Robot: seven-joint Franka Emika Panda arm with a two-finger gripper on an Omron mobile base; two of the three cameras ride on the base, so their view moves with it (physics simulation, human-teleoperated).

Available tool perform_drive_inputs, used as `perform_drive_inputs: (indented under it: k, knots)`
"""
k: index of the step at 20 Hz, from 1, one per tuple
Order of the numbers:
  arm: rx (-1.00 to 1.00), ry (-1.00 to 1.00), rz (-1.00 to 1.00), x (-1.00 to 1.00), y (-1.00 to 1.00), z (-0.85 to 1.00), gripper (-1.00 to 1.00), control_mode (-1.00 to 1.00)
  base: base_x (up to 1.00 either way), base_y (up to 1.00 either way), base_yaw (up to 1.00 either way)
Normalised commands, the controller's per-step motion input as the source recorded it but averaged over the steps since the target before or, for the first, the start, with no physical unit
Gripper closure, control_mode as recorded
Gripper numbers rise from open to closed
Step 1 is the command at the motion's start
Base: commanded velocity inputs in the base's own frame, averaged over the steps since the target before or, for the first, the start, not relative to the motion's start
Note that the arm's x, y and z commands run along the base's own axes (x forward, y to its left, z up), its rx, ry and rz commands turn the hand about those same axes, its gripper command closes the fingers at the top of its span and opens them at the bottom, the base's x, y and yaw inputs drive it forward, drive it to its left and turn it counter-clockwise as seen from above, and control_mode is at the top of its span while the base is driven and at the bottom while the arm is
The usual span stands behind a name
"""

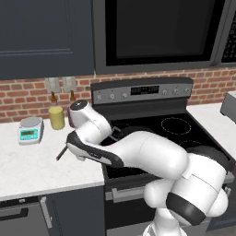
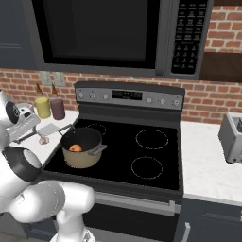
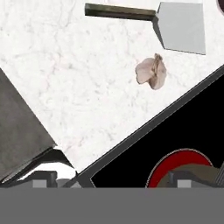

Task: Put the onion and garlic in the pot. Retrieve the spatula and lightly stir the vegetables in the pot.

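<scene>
The beige pot (image 2: 83, 153) stands on the stove's front left burner with the orange-brown onion (image 2: 75, 148) inside it. On the white counter left of the stove lies the pinkish-white garlic (image 3: 151, 72), also seen as garlic (image 2: 44, 140) from the right base camera. Just beyond the garlic rests the spatula (image 3: 181, 27), its grey blade (image 2: 47, 128) flat and its black handle (image 3: 120, 12) pointing away. My gripper (image 3: 111, 181) hovers over the counter near the stove edge, open, with nothing between its fingers. A sliver of the pot (image 3: 192, 169) shows above a red burner ring.
A kitchen scale (image 1: 31, 129), a yellow jar (image 1: 56, 117) and a dark red jar (image 2: 57, 108) stand at the back of the left counter. A toaster (image 2: 231, 137) sits on the right counter. The microwave (image 2: 99, 33) hangs over the stove (image 2: 146, 151).
</scene>
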Motion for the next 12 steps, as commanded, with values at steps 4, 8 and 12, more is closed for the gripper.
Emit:
perform_drive_inputs:
  k: [4,8,12]
  knots:
    - [-0.11,0.00,0.00,0.84,0.05,-0.48,-1.00,-1.00,0.00,0.00,0.00]
    - [-0.14,0.00,0.00,0.78,0.18,-0.69,-1.00,-1.00,0.00,0.00,0.00]
    - [-0.10,0.00,0.00,0.57,0.31,-0.38,-1.00,-1.00,0.00,0.00,0.00]
